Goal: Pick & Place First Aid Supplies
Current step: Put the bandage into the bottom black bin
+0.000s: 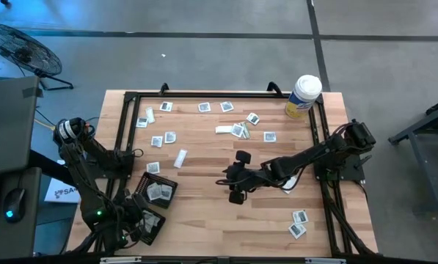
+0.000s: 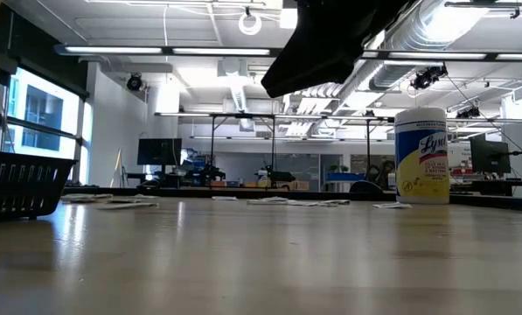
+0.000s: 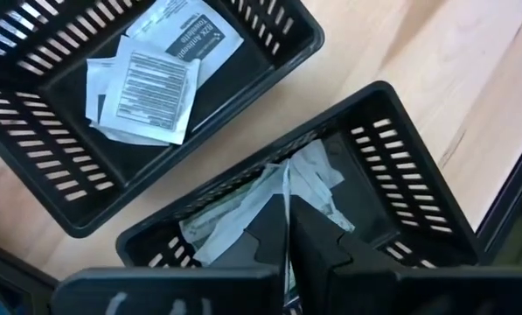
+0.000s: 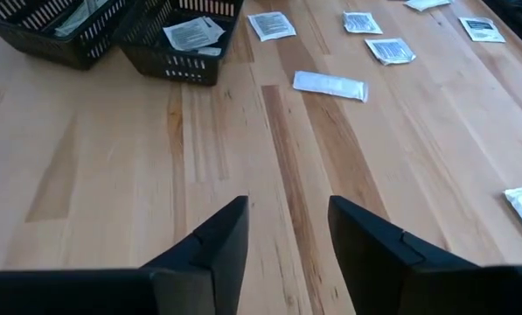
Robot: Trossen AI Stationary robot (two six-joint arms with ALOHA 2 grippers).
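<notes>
Two black mesh trays stand side by side at the table's near left. One (image 1: 158, 192) (image 3: 33, 131) holds square white-grey pads (image 3: 147, 87). The other (image 1: 150, 224) (image 3: 400, 175) holds narrow white and pale green wrappers (image 3: 243, 214). My left gripper (image 1: 139, 220) (image 3: 287, 249) hangs over that second tray, shut on a thin white packet. My right gripper (image 1: 230, 178) (image 4: 287, 236) stands open above bare wood mid-table, with nothing between its fingers. More first aid supplies (image 1: 237, 130) lie flat across the table's far part. My left gripper pinches a thin white packet (image 3: 286, 197) between its two fingers. Only the packet's edge shows, as a narrow line in the slit between them. The fingers come steeply from above, pointing down into the wrapper tray. I cannot tell whether the packet's far end touches the wrappers below.
A white canister with a yellow label (image 1: 304, 95) (image 2: 421, 156) stands at the far right corner. A white strip wrapper (image 1: 180, 157) (image 4: 329, 84) lies ahead of my right gripper, and two packets (image 1: 298, 224) lie near the right front. A black frame (image 1: 127, 117) borders the table.
</notes>
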